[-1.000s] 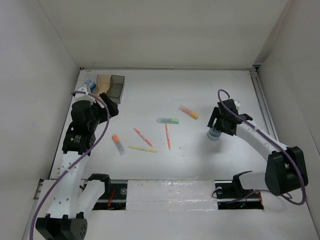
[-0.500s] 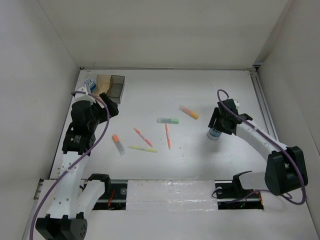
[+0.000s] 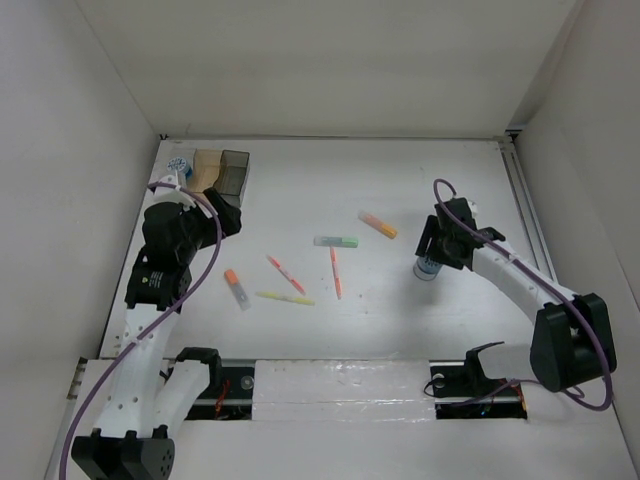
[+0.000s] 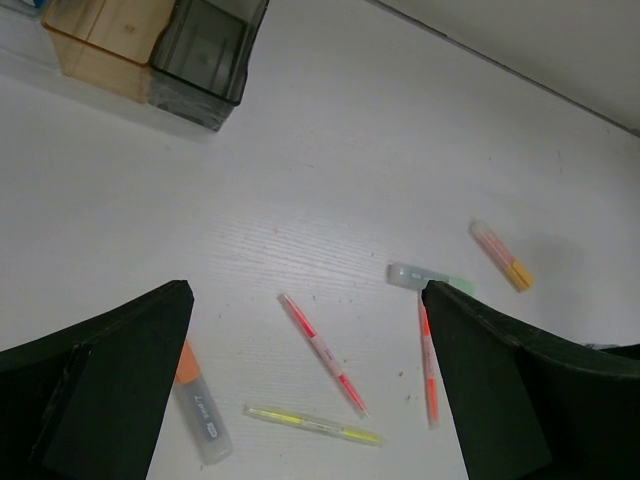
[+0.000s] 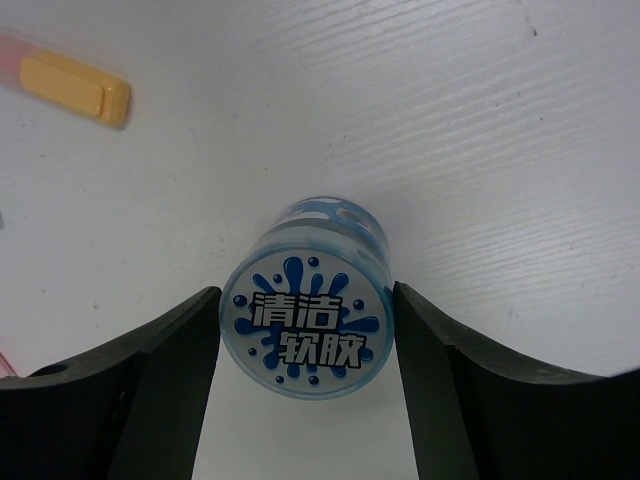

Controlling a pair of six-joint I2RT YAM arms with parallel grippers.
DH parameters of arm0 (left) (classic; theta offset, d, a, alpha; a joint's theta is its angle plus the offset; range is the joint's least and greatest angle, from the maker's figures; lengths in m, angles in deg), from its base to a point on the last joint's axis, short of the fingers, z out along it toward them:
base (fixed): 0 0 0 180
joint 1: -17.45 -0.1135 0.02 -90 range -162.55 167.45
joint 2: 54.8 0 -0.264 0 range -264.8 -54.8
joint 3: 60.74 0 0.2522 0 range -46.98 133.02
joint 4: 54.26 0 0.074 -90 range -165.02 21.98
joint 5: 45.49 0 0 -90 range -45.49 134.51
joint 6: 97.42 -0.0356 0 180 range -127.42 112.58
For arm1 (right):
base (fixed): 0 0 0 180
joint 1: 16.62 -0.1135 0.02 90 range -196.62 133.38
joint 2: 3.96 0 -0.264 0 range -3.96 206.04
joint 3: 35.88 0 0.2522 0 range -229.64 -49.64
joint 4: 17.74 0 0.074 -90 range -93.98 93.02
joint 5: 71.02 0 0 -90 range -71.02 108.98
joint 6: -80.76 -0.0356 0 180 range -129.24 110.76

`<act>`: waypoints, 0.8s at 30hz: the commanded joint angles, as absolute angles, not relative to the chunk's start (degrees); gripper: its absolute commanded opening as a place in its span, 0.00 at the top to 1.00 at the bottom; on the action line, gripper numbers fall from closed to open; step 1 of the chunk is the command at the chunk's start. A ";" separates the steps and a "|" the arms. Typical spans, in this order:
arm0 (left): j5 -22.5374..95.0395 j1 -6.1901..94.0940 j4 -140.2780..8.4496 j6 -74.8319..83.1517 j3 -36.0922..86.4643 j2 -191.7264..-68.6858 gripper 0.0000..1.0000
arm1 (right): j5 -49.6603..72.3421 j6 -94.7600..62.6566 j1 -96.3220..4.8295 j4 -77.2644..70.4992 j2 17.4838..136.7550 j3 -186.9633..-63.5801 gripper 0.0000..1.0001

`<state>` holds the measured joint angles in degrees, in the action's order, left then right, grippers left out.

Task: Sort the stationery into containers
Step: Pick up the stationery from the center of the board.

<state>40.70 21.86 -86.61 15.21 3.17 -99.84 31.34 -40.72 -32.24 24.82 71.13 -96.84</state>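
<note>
Clear bin (image 4: 20,5) cut off at left wrist view's far-left corner; blue jar (image 3: 428,268) partly hidden under right gripper (image 3: 432,262).
</note>
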 commanded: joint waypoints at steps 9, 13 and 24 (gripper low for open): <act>28.69 24.30 -80.50 11.31 2.24 -99.62 0.00 | 30.41 -39.91 -37.71 27.22 69.07 -107.73 1.00; 27.38 27.55 -80.50 10.16 2.85 -101.21 0.00 | 30.41 -38.86 -38.24 27.84 71.61 -111.50 1.00; 27.77 29.82 -76.54 10.16 5.99 -108.04 0.00 | 28.74 -34.99 -38.24 35.13 78.56 -127.32 1.00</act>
<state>24.90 27.93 -78.98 11.02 2.32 -105.39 29.53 -36.63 -37.72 34.26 78.49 -122.13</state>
